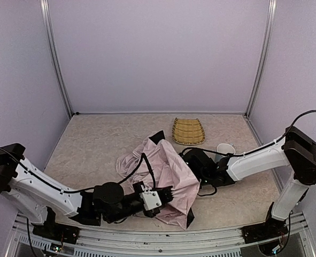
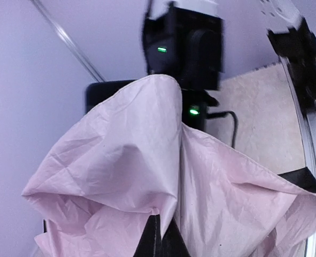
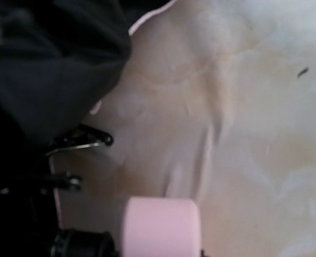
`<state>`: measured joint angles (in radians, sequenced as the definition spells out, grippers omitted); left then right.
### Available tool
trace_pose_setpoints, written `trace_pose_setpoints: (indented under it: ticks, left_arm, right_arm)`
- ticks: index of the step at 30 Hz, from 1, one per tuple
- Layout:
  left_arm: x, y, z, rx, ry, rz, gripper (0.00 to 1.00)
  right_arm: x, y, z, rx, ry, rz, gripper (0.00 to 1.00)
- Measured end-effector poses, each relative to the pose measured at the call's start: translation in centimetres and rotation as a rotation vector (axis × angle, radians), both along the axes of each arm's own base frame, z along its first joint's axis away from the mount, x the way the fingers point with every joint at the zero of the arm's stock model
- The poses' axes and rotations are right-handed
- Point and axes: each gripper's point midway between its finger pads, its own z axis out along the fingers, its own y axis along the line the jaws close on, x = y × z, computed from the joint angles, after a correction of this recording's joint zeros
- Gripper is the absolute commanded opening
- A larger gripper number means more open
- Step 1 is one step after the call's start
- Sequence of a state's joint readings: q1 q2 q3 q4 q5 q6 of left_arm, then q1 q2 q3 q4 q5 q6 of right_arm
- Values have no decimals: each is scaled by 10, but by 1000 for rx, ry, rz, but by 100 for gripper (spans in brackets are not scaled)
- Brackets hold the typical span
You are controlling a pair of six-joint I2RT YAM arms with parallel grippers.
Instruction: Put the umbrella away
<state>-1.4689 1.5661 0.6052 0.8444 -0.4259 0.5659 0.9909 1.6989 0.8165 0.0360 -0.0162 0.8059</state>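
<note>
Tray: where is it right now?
Top view: the tray lies far centre-right on the table, just beyond the umbrella, left of and farther back than the cup.

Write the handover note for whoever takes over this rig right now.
Left gripper: shut, apparently pinching the umbrella fabric at its near edge.
Right gripper: seems closed round the pink handle.
Umbrella: lying between the arms, collapsed but loose, canopy crumpled and spread. Tray lies behind it, apart.
Done: both grippers are on the umbrella.
Left: gather and wrap the canopy, then stow it.
</note>
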Motion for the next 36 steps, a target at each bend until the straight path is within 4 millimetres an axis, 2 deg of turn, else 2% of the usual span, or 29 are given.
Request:
trace_pose_setpoints:
  ticks: [3,5,7,11,13,18,20,21,23,25,26,29,31,33,36]
  left_arm:
    - [36,21,38,-144,72,58,0]
    - [60,36,52,-213,111,99,0]
    - [87,55,56,-270,163,150,0]
    - [128,82,40,-309,269,227,0]
    - [141,89,32,-310,300,253,0]
    - [170,94,-15,-258,416,334,0]
    - [178,95,-34,-228,459,368,0]
    - [183,95,-45,-210,482,386,0]
    - [189,96,-64,-179,524,416,0]
    - [189,97,-77,-157,559,425,0]
    - [186,96,-83,-151,586,418,0]
    - [182,94,-85,-154,606,401,0]
    - [180,94,-88,-152,618,394,0]
    - [177,94,-90,-147,626,386,0]
    - [176,94,-92,-145,632,382,0]
  right_arm:
    - [-4,-2,0,12,6,11,0]
    - [-7,-2,0,25,9,19,0]
    - [-10,-1,0,37,14,31,0]
    - [-16,4,0,58,30,69,0]
    - [-18,7,0,70,35,87,0]
    - [-23,11,0,86,49,120,0]
    - [-24,12,0,88,51,124,0]
    - [-25,12,0,89,53,126,3]
    - [-26,12,0,89,55,130,27]
    - [-28,11,0,83,57,131,41]
    - [-30,8,0,71,56,132,44]
    - [-39,-6,1,15,62,123,55]
    - [-41,-17,11,-35,29,107,59]
    - [-40,-22,29,-86,-32,90,63]
    - [-45,-7,66,-117,-140,110,67]
